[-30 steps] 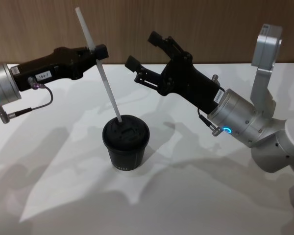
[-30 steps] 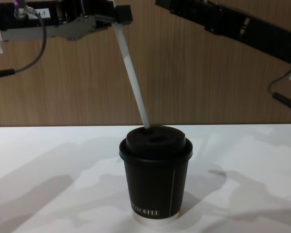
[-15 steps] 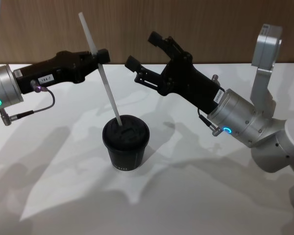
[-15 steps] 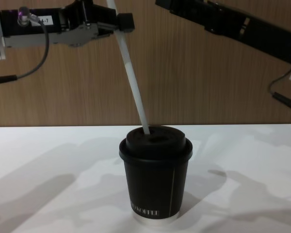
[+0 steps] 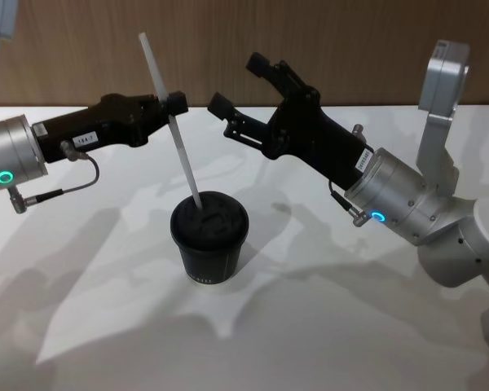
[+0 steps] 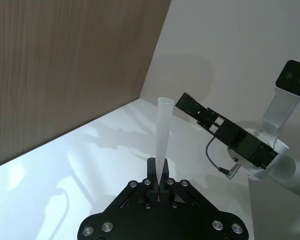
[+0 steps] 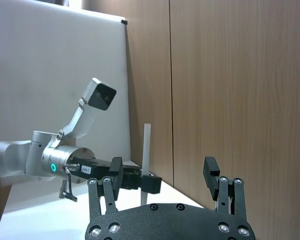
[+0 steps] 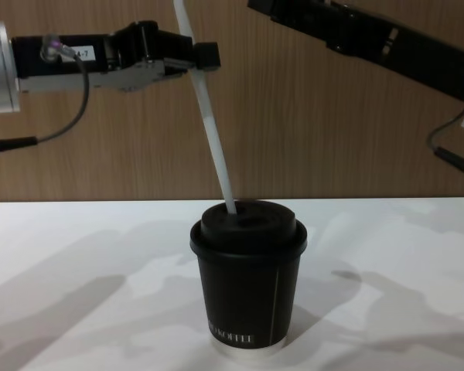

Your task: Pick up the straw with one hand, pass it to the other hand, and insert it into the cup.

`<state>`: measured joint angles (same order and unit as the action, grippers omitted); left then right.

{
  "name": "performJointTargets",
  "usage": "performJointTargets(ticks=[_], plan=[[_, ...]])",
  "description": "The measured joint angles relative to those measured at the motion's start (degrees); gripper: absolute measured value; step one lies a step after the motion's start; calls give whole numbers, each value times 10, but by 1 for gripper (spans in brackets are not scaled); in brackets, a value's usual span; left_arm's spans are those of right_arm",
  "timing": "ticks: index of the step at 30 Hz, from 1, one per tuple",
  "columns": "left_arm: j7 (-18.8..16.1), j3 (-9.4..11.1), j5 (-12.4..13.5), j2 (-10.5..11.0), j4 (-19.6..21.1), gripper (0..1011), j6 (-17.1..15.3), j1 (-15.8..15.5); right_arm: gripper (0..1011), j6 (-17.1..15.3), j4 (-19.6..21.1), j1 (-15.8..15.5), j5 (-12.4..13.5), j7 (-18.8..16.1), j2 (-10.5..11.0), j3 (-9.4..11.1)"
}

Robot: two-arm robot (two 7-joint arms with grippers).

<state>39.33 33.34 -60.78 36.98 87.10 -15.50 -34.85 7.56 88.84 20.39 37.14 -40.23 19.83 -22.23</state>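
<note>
Below your left gripper [image 5: 173, 104], whose jaws pinch the straw [image 5: 172, 127] well above its tip in through the cup [image 5: 209, 247] lid, a slanted push could buckle it or tip the cup on the bench [image 5: 326, 318]; right gripper [image 5: 240, 80] waits beside, jaws spread.

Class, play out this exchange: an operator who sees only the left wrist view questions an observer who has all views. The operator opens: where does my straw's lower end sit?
Observer: The straw has its tip in through the cup lid; how deep it goes is unclear.
Operator: Is it upright?
Observer: No, its top leans toward the robot's left, where the left claw grips it.
Operator: And the right claw?
Observer: The right claw is open, raised behind the cup and apart from the straw.
</note>
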Motion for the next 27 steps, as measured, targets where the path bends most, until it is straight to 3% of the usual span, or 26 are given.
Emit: performJointTargets(ticks=[6,9,20,27], plan=[[0,9,3,-5,-11,7,2,-4,1001,0,0,0,0,0,0,0],[0,13,4,-9,-18,70,3,-5,1001,0,0,0,0,0,0,0],[2,21,3,-14,-31,382,13,-3,1001,0,0,0,0,0,0,0],[14,16,-10,-11,-33,645,35,13,1001,0,0,0,0,0,0,0]])
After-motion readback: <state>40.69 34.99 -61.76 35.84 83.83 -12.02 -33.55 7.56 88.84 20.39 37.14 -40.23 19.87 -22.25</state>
